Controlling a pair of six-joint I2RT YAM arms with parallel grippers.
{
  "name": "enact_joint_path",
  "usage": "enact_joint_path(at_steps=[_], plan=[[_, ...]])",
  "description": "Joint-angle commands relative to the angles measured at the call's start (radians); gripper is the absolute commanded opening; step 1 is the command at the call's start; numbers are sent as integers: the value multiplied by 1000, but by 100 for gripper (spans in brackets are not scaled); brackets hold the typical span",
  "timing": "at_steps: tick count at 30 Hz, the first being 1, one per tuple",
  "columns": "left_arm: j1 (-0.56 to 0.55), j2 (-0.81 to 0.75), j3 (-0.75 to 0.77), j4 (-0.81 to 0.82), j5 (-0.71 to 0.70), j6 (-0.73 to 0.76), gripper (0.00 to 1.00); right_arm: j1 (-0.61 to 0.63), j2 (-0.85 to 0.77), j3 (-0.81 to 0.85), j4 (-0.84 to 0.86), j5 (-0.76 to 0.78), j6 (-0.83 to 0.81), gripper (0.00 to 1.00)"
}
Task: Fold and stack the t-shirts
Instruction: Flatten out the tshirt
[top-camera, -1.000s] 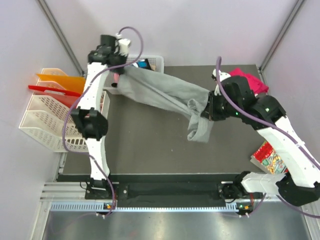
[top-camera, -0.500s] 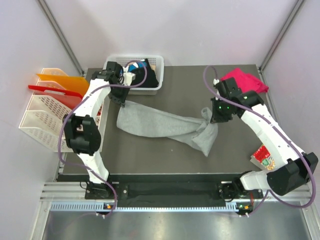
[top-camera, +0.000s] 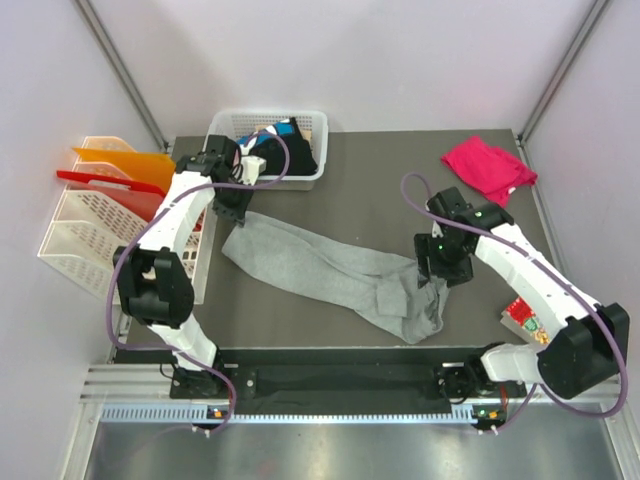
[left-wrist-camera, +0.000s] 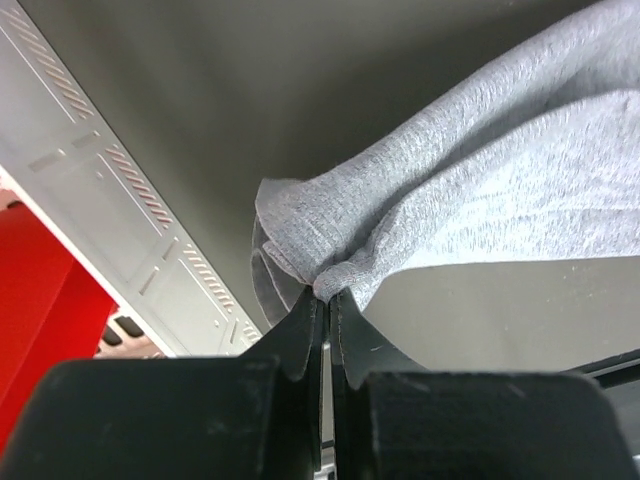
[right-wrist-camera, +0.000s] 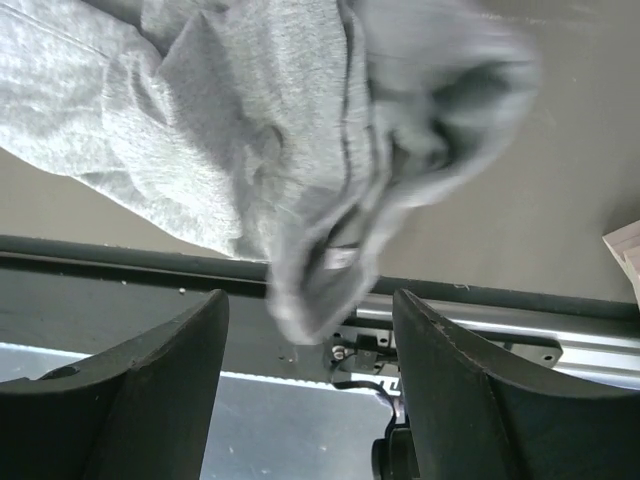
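In the lower middle of the top view, the grey t-shirt (top-camera: 330, 270) ends in a bunched heap close to the near edge of the table (top-camera: 380, 180). The right gripper (top-camera: 440, 262) hovers just over that heap with its jaws wide apart. In the right wrist view, blurred cloth lies between them unpinched, and the table's front rail shows just beyond it. The likely trouble is this loose end sliding off the front edge, or snagging on a finger if the arm lifts away. The snack packet (top-camera: 525, 315) lies at the lower right, apart from the cloth, and a wide flattening sweep could shove it.

Up and to the left, the shirt runs as a broad band with a few lengthwise folds, so a fold made now would probably trap creases. The left gripper (top-camera: 235, 205) is clamped tight on a small corner at the upper-left end. So little cloth is pinched that a pull could slip it free. Just behind that gripper stands the basket (top-camera: 222, 125) with the black t-shirts (top-camera: 295, 150), near enough to be knocked. The pink t-shirt (top-camera: 488, 168) lies at the upper right, well apart.
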Motion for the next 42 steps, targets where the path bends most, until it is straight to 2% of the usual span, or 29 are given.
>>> enact_joint_path(at_steps=[1,4,8,16,21,24,29,33,37,38,41,42], plan=[[4,-48,-25,30,-12,17,0,-6,-20,28,13,17,32,66],[4,-48,-25,28,-12,20,0,-6,32,41,34,16,27,65],[4,-51,-33,28,-20,27,0,-14,80,52,69,94,9,64],[6,-75,-80,42,-32,39,0,-95,136,-63,201,114,21,63],[8,-82,-93,45,-41,45,0,-126,228,-43,293,30,30,60],[8,-79,-87,42,-46,42,0,-121,278,-9,324,-106,32,57],[9,-80,-93,41,-43,39,0,-106,324,20,359,-164,30,55],[9,-77,-96,42,-40,34,0,-104,347,5,376,-148,19,51],[9,-71,-94,44,-38,28,0,-104,354,-21,387,-138,12,38],[11,-69,-91,42,-38,28,0,-103,354,-26,392,-136,12,29],[11,-69,-90,42,-41,30,0,-103,356,-40,395,-136,10,13],[11,-66,-88,42,-41,28,0,-104,351,-41,395,-133,10,11]])
